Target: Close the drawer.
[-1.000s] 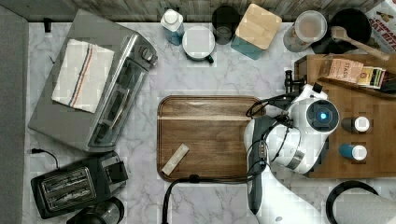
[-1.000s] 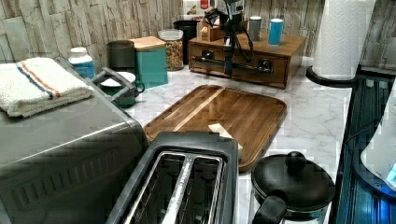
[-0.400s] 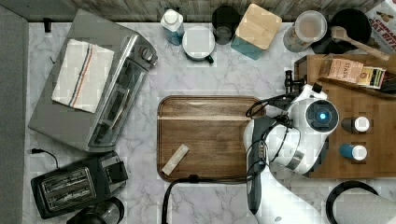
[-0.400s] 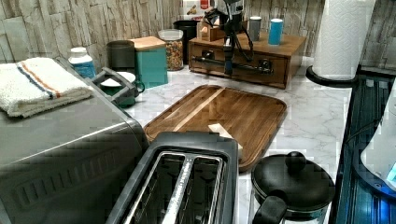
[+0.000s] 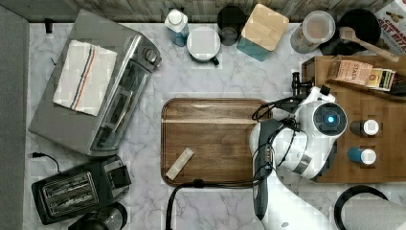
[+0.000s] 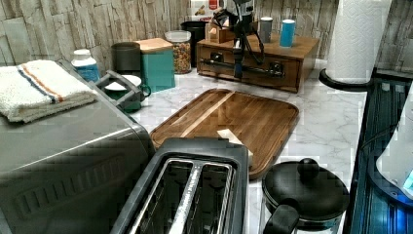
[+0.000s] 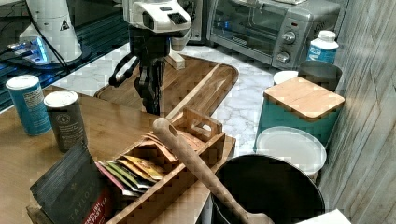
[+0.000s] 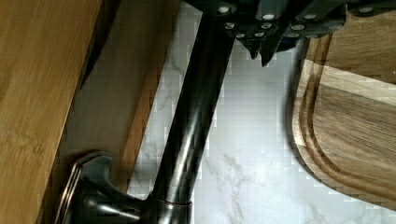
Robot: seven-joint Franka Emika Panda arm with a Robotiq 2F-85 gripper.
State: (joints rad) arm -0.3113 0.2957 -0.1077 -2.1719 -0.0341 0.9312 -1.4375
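Observation:
The drawer [image 6: 251,74] sits in the bamboo box [image 5: 378,163], its front [image 8: 128,93] nearly flush with the box, a thin dark gap showing along its edge. A long black bar handle [image 6: 258,69] runs across the front, and the wrist view shows it [image 8: 196,107] close up on its round mount. My gripper [image 6: 238,72] hangs straight down in front of the drawer, just outside the handle. Its fingers look shut with nothing between them [image 8: 261,53]. In the right view the gripper [image 7: 152,100] stands between the box and the wooden tray.
A dark wooden serving tray [image 5: 210,120] with a small wooden block [image 5: 179,163] lies just in front of the box. Two bottles [image 5: 364,141] and a tea organiser [image 7: 154,168] stand on the box top. A toaster oven [image 5: 91,86], toaster [image 5: 72,191] and canisters [image 5: 263,31] ring the marble counter.

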